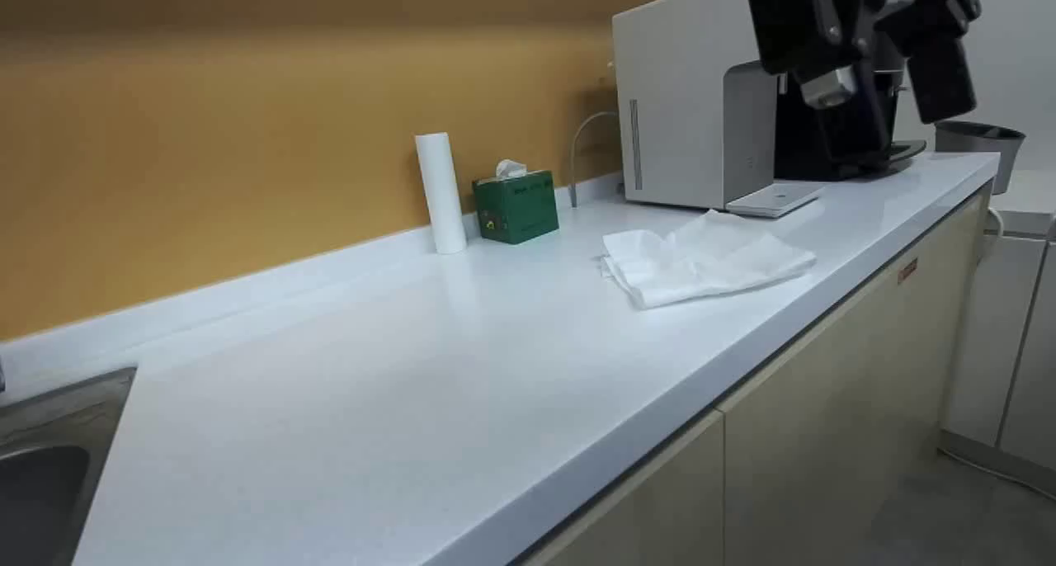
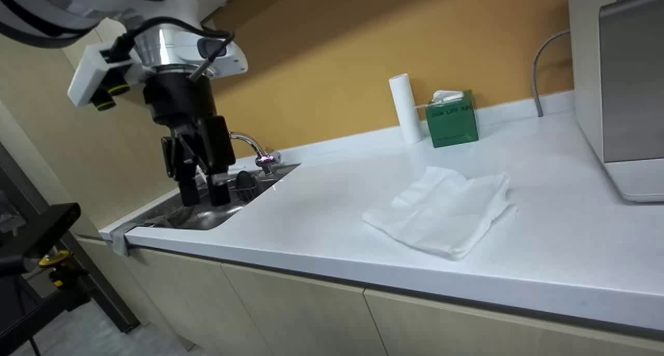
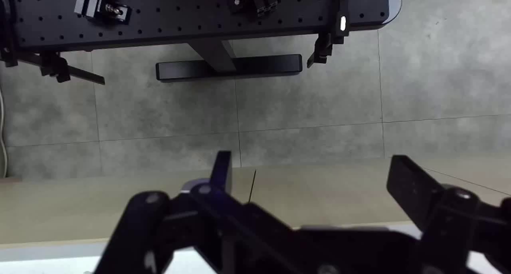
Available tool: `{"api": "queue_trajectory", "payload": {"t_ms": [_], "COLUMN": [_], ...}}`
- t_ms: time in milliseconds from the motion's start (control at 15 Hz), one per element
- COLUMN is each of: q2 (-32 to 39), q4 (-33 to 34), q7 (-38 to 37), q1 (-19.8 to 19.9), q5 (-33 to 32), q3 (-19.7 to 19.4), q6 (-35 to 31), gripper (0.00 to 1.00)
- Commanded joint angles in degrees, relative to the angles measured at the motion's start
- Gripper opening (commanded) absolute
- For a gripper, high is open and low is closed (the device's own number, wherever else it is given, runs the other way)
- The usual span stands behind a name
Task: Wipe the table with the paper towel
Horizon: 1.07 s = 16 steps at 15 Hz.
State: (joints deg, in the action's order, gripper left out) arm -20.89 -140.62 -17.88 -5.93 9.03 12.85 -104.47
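A white paper towel [image 1: 705,257] lies loosely folded and creased on the white countertop [image 1: 355,417]. It also lies there in an exterior view [image 2: 441,210], on the countertop [image 2: 321,210] near the front edge. My black gripper [image 1: 887,86] hangs above the counter's height, apart from the towel. In an exterior view the gripper [image 2: 204,192] appears in front of the sink, left of the towel. In the wrist view the gripper's fingers [image 3: 311,165] are wide apart with nothing between them. The towel is out of the wrist view.
A white upright roll [image 1: 442,193] and a green tissue box [image 1: 517,207] stand by the orange wall. A large white machine [image 1: 676,104] stands beyond the towel. A sink [image 2: 207,220] with a faucet [image 2: 265,159] is set into the counter. The wrist view shows a black perforated table [image 3: 171,26] and grey floor.
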Motion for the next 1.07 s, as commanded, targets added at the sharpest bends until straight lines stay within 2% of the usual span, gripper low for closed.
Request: {"api": "queue_trajectory", "payload": {"t_ms": [0,733,1000], "q2": [0.1,0.1,-0.3], "q4": [0.1,0.1,-1.1], "q7": [-0.2,-0.2,-6.7], "q1": [-0.6,-0.6,3.1], "q5": [-0.2,-0.2,-6.1], "q3": [-0.6,-0.6,-0.9], "q6": [0.0,-0.1,-5.1], "gripper": [1.0,1.0,1.0]}}
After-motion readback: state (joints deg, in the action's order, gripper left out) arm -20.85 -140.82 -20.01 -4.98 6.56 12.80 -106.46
